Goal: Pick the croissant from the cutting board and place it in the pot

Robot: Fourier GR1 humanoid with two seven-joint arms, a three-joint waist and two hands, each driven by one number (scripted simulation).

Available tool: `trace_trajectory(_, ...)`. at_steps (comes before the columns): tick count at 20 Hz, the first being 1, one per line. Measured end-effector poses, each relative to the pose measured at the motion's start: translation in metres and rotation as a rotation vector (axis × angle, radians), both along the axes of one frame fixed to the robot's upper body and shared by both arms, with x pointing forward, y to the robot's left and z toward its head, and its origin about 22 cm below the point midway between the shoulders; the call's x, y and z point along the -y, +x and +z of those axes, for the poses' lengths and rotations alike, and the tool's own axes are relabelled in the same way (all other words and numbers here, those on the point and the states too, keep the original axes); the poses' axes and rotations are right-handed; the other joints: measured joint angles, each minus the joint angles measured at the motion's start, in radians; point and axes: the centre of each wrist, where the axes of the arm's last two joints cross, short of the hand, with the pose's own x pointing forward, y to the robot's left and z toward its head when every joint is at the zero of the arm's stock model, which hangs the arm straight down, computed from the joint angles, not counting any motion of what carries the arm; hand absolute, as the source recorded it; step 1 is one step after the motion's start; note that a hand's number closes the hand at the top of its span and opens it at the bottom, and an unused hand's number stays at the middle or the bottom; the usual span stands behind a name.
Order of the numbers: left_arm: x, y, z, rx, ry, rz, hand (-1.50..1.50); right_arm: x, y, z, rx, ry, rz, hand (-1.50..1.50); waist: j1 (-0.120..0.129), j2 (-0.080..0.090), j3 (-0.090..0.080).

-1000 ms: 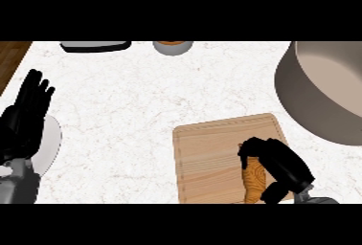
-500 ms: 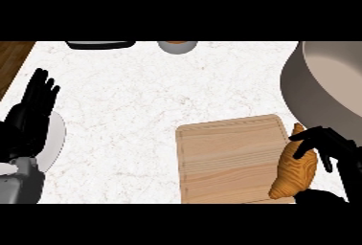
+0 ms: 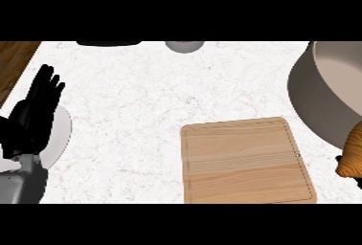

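Note:
The golden croissant (image 3: 351, 154) shows only in part at the view's right edge, off the wooden cutting board (image 3: 244, 160) and just below the near rim of the big grey pot (image 3: 326, 98). Of my right hand (image 3: 358, 178) only dark slivers show against the croissant, which it carries; the rest is cut off by the edge. The board's top is bare. My left hand (image 3: 32, 119) rests open at the far left, fingers up.
A white plate (image 3: 62, 130) lies partly under my left hand. At the counter's back edge sit a dark flat object (image 3: 109, 43) and a small grey cup (image 3: 185, 45). Brown wood (image 3: 14, 57) borders the white counter at the upper left.
My right hand closed on the croissant on the board, lifted it and carried it right, toward the pot, now nearly out of view. The left hand stayed put.

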Motion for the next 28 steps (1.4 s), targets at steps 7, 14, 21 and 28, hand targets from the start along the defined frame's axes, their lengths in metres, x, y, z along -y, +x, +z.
trace_trajectory(7, 0.004, 0.004, 0.0, 0.004, -0.008, -0.005, 0.0, 0.051, 0.043, -0.004, -0.026, 0.063, -0.047, 1.5, 0.009, 0.002, 0.0)
trace_trajectory(14, 0.01, 0.007, -0.002, 0.012, 0.0, -0.017, 0.0, 0.085, 0.078, -0.011, -0.003, -0.01, -0.14, 1.5, 0.024, 0.008, 0.001)
trace_trajectory(21, 0.011, 0.012, -0.002, 0.012, -0.003, -0.034, 0.0, 0.108, 0.11, -0.047, -0.003, -0.241, -0.297, 1.5, 0.037, 0.012, 0.001)
trace_trajectory(28, 0.012, 0.014, 0.005, 0.012, -0.004, -0.042, 0.0, 0.129, 0.139, -0.069, -0.077, -0.26, -0.301, -1.5, 0.038, 0.005, -0.015)
